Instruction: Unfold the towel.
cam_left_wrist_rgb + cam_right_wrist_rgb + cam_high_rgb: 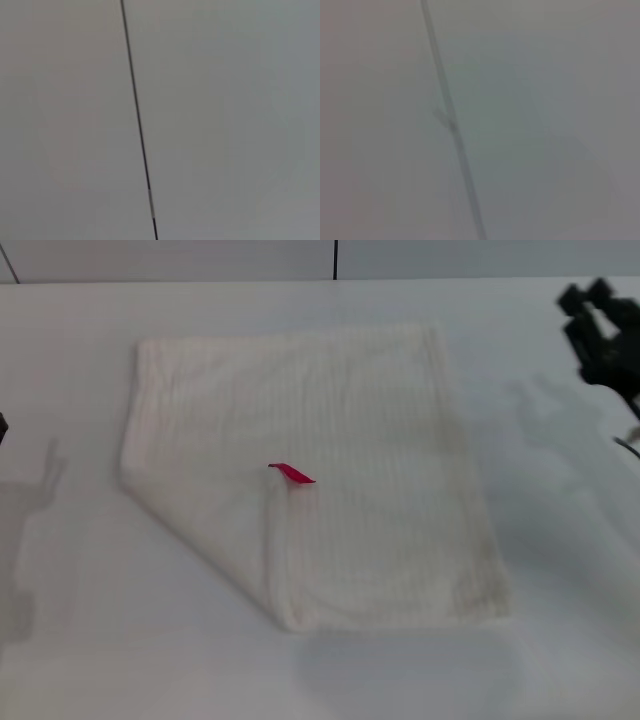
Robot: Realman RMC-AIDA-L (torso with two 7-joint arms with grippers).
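Note:
The towel (340, 470) lies on the white table in the head view, cream-white with faint ribbed stripes. Its near-left corner is folded over onto the middle, and the small red tag (291, 474) sits at the tip of that flap. My right gripper (600, 330) is raised at the far right edge of the head view, apart from the towel. My left gripper shows only as a dark sliver at the left edge (2, 427). Both wrist views show only plain grey surface with a dark seam line.
The white table (100, 640) extends around the towel on all sides. A wall with a dark vertical seam (335, 258) runs along the back.

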